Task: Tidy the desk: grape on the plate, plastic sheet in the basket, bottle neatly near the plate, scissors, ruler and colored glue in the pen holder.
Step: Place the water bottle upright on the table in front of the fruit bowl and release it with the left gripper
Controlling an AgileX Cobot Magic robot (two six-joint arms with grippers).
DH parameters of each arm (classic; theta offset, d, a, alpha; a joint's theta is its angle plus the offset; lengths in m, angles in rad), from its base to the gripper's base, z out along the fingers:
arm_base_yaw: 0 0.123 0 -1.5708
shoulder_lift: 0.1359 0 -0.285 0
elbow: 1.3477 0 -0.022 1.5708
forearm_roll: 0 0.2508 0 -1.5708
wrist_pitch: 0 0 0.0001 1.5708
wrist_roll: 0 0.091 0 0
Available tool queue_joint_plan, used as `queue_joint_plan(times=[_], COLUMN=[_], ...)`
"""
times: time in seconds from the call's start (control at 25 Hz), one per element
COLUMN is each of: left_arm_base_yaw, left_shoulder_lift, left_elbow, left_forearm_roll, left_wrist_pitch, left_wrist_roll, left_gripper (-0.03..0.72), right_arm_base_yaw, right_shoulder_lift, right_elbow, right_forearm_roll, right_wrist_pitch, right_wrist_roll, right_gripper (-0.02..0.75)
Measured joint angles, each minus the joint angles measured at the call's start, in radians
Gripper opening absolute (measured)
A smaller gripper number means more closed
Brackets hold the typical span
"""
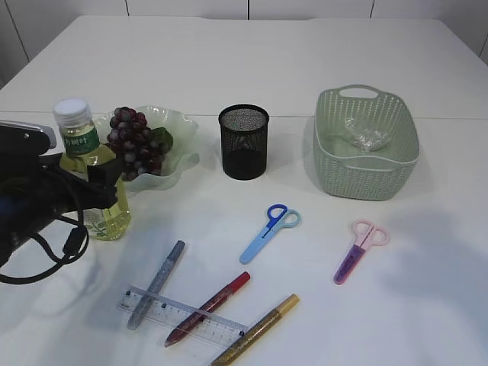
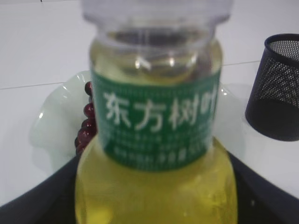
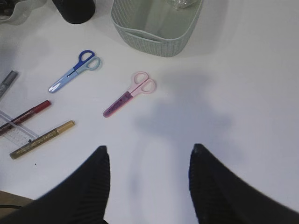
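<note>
The bottle [image 1: 90,145] of yellow liquid, with a green label and white cap, stands upright just left of the pale green plate [image 1: 180,128] that holds the grape bunch [image 1: 137,146]. My left gripper [image 1: 103,187] is shut on the bottle [image 2: 156,121], with a jaw on each side of its body. My right gripper [image 3: 149,154] is open and empty above bare table. The blue scissors [image 1: 269,231], pink scissors [image 1: 361,249], clear ruler [image 1: 183,315] and silver [image 1: 156,284], red [image 1: 207,308] and gold [image 1: 255,330] glue pens lie on the table. The plastic sheet [image 1: 367,136] lies in the green basket [image 1: 366,171].
The black mesh pen holder [image 1: 244,141] stands between plate and basket. The red glue pen lies across the ruler. In the right wrist view the pink scissors [image 3: 131,93] lie ahead of the jaws and the blue scissors [image 3: 74,71] farther left.
</note>
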Motion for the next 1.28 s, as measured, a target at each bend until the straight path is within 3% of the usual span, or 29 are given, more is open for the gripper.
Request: queue_joint_plan(times=[0.24, 1.04, 1.28], left_arm_base_yaw=[0.0, 0.0, 0.0], left_shoulder_lift=[0.0, -0.155, -0.239], left_elbow=[-0.002, 0.057, 0.069], left_forearm_roll=[0.006, 0.014, 0.016], left_wrist_pitch=[-0.027, -0.072, 0.041], left_wrist_roll=[0.0, 0.0, 0.0], left_gripper=[0.603, 0.584, 0.582], right_arm_base_yaw=[0.0, 0.0, 0.0], right_shoulder_lift=[0.0, 0.0, 0.0], right_elbow=[0.0, 0.0, 0.0], right_forearm_roll=[0.01, 0.01, -0.014], right_wrist_pitch=[0.0, 0.0, 0.001], right_wrist_roll=[0.0, 0.0, 0.0], right_gripper=[0.43, 0.43, 0.43])
